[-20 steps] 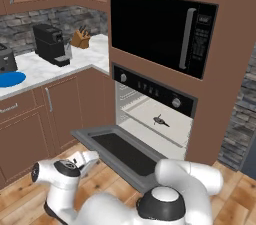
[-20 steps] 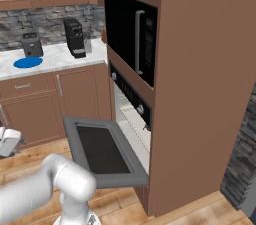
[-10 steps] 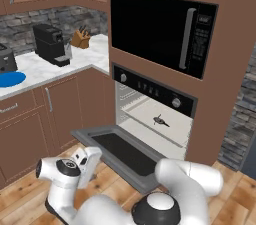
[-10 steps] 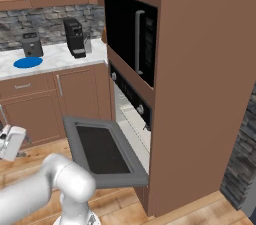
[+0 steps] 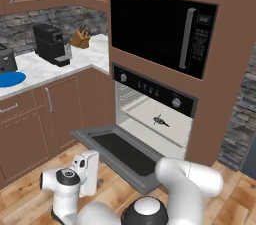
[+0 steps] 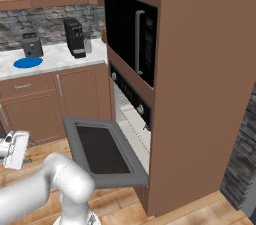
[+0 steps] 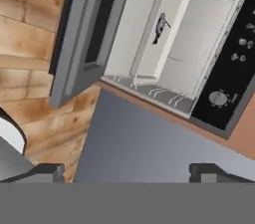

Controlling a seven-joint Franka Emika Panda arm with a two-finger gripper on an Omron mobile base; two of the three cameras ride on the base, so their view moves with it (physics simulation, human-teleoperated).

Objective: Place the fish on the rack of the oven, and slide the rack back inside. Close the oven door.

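Pale grey, the rack (image 5: 161,125) already carries the fish (image 5: 160,120) inside the oven (image 5: 150,109). Our gripper (image 5: 89,171) hangs low, left of the lowered oven door (image 5: 122,153), jaws wide apart and empty. We judge closing next: get under its near edge, lift evenly.

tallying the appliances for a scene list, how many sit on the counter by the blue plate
2: a black coffee machine toward the corner, left of the knife block, and a dark toaster behind the blue plate. The frame edge could hide more.
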